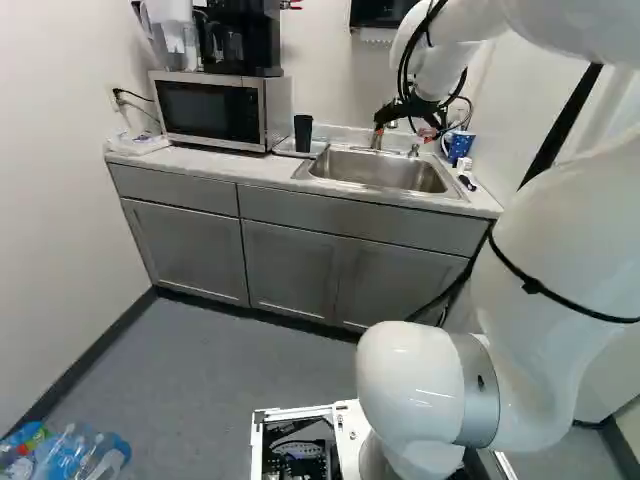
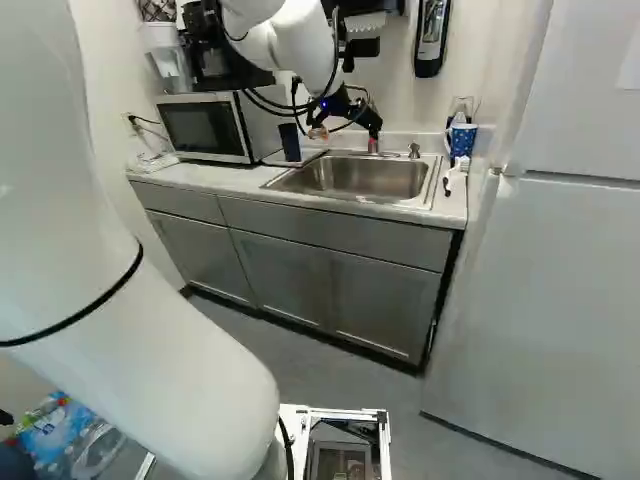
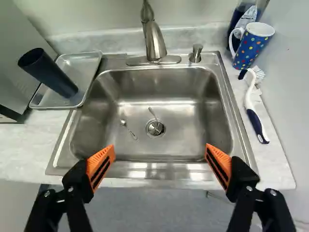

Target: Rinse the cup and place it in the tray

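my hand (image 2: 345, 127) hangs open above sink (image 3: 188, 116), fingers wide apart. dark cup (image 3: 50, 72) stands upright in metal tray (image 3: 84, 67) beside sink. dotted mug (image 3: 250, 47) sits on counter (image 3: 29, 145) near brush (image 3: 248, 99); label on bottle (image 3: 236, 20) behind mug too small for me to read.

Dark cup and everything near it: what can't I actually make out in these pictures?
- Inside of the dark cup: wrist view, too dark.
- Bottle's lower part: wrist view, behind the spotted mug.
- Cabinet contents: both base views, closed doors.
- Fridge's far side: cut off, right base view.
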`<state>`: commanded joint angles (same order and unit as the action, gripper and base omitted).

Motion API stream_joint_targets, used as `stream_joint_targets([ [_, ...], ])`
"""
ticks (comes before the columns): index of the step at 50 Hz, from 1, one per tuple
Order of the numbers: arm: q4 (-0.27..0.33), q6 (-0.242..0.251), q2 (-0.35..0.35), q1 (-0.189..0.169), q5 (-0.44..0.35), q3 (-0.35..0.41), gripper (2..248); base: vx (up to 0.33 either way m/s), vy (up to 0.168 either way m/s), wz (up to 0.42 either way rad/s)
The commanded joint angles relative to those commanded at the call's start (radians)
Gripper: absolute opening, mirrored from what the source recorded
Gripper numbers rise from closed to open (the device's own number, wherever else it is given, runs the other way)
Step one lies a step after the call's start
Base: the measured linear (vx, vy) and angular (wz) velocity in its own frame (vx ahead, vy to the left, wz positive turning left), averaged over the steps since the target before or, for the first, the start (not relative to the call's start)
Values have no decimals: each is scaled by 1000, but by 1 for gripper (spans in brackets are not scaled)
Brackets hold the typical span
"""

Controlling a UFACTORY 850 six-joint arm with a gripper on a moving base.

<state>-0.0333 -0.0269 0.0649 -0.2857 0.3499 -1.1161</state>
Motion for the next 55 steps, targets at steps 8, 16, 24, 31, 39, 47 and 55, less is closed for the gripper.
stream_joint_targets([
  [8, 0, 0, 0, 0, 0, 0, 247, -67, 48, -6],
  [16, 0, 0, 0, 0, 0, 0, 247, -83, 47, -3],
  [24, 0, 0, 0, 0, 0, 0, 247, -88, 53, -3],
  [31, 0, 0, 0, 0, 0, 0, 247, -100, 59, -6],
  [39, 0, 0, 0, 0, 0, 0, 247, -95, 55, -6],
  [47, 0, 0, 0, 0, 0, 0, 247, -94, 56, -4],
  [55, 0, 0, 0, 0, 0, 0, 247, -94, 56, -4],
])
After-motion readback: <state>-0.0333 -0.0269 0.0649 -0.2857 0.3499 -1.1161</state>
